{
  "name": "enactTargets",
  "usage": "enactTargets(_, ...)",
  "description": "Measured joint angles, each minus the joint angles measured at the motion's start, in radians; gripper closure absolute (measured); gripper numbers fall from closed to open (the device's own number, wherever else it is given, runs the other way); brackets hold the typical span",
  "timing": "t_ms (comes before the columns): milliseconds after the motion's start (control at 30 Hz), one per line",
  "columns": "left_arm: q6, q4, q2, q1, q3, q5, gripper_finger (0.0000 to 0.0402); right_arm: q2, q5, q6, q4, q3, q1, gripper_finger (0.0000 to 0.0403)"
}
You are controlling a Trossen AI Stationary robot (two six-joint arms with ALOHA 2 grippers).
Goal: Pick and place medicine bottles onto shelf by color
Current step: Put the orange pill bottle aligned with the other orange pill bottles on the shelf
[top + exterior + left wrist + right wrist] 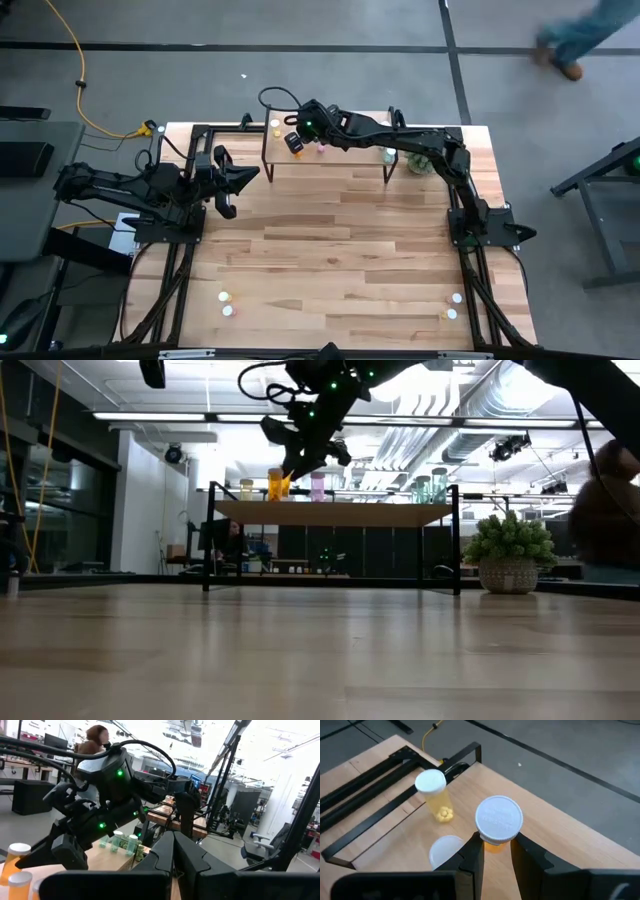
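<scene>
A: Wood-plank tabletop (pixel 340 250) is what I've got; four loose bottles (pixel 225 303) sit along its near edge.

B: My left claw (pixel 243 178) waits pressed together at the left side.

A: Farther back, my right claw (pixel 496 851) is clamped on an orange bottle (pixel 498 822) over the shelf (pixel 330 158), beside a yellow bottle (pixel 434 794).

A fuzzy green plant ball (pixel 511 538) in a pale woven pot (pixel 507 574) stands at the two o'clock edge of the wood-plank surface (pixel 340 250). A yellow cable (pixel 80 85) snakes across the grey floor (pixel 330 25) toward ten o'clock. At one o'clock, a person's legs in blue jeans (pixel 590 30) cross the floor. Another person (pixel 92 742) sits in the room behind.
</scene>
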State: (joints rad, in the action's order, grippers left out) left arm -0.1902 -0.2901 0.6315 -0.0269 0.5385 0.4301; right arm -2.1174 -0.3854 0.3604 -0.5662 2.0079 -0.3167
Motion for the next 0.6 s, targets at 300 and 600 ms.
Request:
enactTargets(300,0.0,0.0,0.0,0.0,0.0,0.0,0.0402,0.0,0.026,0.017,-0.007,0.0,-0.018,0.0329)
enactTargets(600,0.0,0.0,0.0,0.0,0.0,0.001,0.0402,-0.018,0.081,0.001,-0.027,-0.001,-0.023,0.0329)
